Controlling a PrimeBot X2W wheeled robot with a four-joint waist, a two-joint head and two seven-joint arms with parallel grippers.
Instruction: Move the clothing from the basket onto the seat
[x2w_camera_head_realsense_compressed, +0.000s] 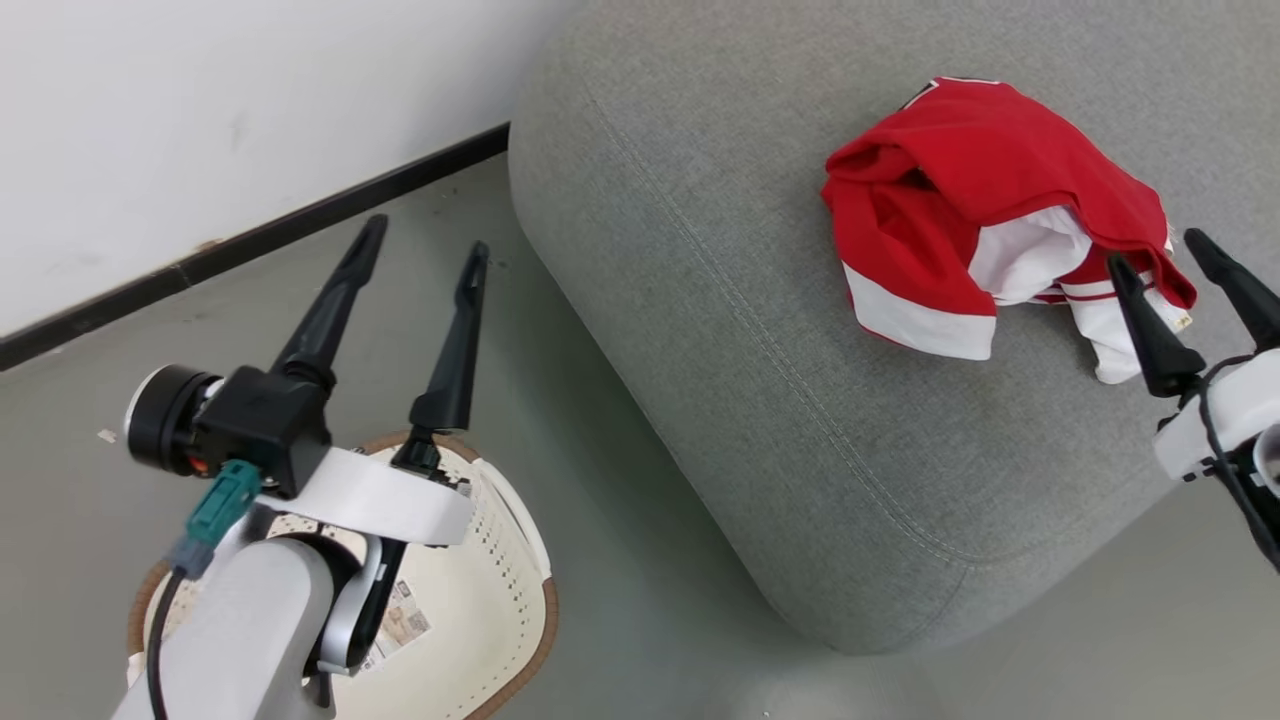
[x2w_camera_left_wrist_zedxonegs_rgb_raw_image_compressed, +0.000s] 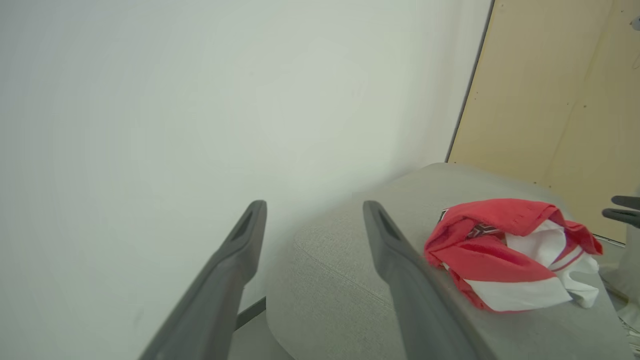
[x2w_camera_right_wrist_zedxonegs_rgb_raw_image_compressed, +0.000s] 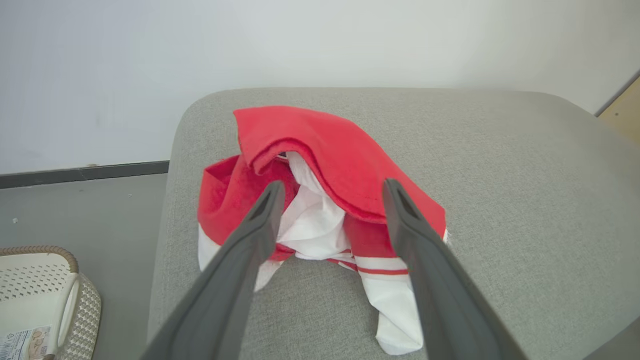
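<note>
We see the red clothing (x2w_camera_head_realsense_compressed: 950, 190) lying in a crumpled heap on the grey seat (x2w_camera_head_realsense_compressed: 720, 300), towards its right part, with white bands and a strip of red-and-white striped trim showing at the near edge. The right gripper (x2w_camera_head_realsense_compressed: 1157, 250) stands just at the near side of that heap, its two dark fingers spread apart and pointing into the folds. In the right wrist view the fingertips overlap the white and red fabric, but we cannot tell whether they touch the cloth or hang just above it. The left gripper (x2w_camera_head_realsense_compressed: 428, 235) is well apart from the clothing, off the seat's left edge and above the grey floor (x2w_camera_head_realsense_compressed: 620, 560), its fingers likewise spread wide and pointing towards the white wall (x2w_camera_head_realsense_compressed: 200, 120) and its dark skirting (x2w_camera_head_realsense_compressed: 300, 215). Below the left arm the cream basket (x2w_camera_head_realsense_compressed: 500, 560) stands on the floor near the seat's corner, its brown rim and perforated wall in view and a barcode sticker (x2w_camera_head_realsense_compressed: 405, 625) visible on its bottom.
</note>
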